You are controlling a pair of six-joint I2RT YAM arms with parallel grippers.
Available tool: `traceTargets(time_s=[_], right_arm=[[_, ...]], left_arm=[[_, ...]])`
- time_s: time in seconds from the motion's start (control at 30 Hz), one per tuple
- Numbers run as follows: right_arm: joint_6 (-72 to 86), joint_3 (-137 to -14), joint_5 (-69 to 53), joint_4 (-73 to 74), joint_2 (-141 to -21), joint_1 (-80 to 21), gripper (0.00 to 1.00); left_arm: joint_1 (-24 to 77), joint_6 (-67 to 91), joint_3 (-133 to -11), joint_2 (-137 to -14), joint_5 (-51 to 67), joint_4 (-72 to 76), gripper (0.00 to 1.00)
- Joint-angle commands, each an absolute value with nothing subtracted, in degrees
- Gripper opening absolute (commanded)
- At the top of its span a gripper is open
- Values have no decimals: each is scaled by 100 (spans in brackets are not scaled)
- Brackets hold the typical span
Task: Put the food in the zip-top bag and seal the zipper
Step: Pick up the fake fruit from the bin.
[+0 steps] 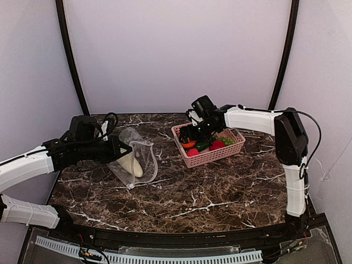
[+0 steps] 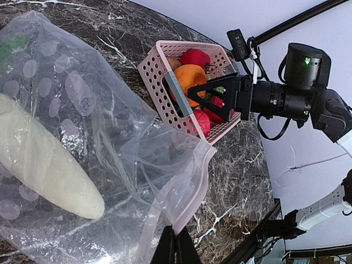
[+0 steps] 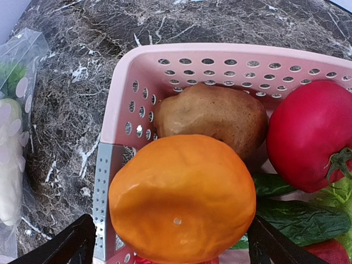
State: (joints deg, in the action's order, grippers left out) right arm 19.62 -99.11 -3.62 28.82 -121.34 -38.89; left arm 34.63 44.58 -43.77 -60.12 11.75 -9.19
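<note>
The clear dotted zip-top bag (image 1: 133,157) lies on the marble at the left, its mouth toward the basket. A long cream-white vegetable (image 2: 44,165) and a green leafy piece (image 2: 8,47) are inside it. My left gripper (image 2: 176,245) is shut on the bag's edge at its pinkish zipper strip (image 2: 192,192); no slider shows. My right gripper (image 3: 170,242) hangs open over the pink basket (image 3: 165,55). Its fingers stand on either side of the orange fruit (image 3: 181,198). Beside the fruit lie a red tomato (image 3: 308,132) and a brown oval piece (image 3: 212,113).
The basket (image 1: 206,158) sits at the table's back right, holding more red pieces (image 1: 216,145) and dark green vegetables (image 3: 297,217). Dark marble (image 1: 209,192) lies between bag and basket. Grey walls with black poles close in the back and sides.
</note>
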Motion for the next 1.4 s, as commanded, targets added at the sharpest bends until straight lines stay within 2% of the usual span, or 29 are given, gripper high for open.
traceTargets(time_s=[0.0,0.23,0.63,0.8,1.2,1.37], right_arm=[[2038,-10145,-336,2742,-12353,-3806,93],[2113,-10245,-282,2725,-12504,-3796,90],[2197,-10179,-199,2637,-12421,-3798,77],[2202,-10116,-141,2636,-12206,-3797,75],[2022,-9323,244,2637,-10857,-3797,75],[2000,-8777,36,2625,-10105,-3824,75]], left_arm=[[3426,4375,-4456,-6069,1226,-1007,1],[3426,4370,-4447,-6050,1232,-1032,1],[3422,4384,-4384,-5962,1195,-1063,1],[3419,4388,-4362,-5927,1186,-1066,1],[3419,4364,-4416,-5904,1299,-1063,1],[3427,4269,-4567,-6042,1551,-1038,1]])
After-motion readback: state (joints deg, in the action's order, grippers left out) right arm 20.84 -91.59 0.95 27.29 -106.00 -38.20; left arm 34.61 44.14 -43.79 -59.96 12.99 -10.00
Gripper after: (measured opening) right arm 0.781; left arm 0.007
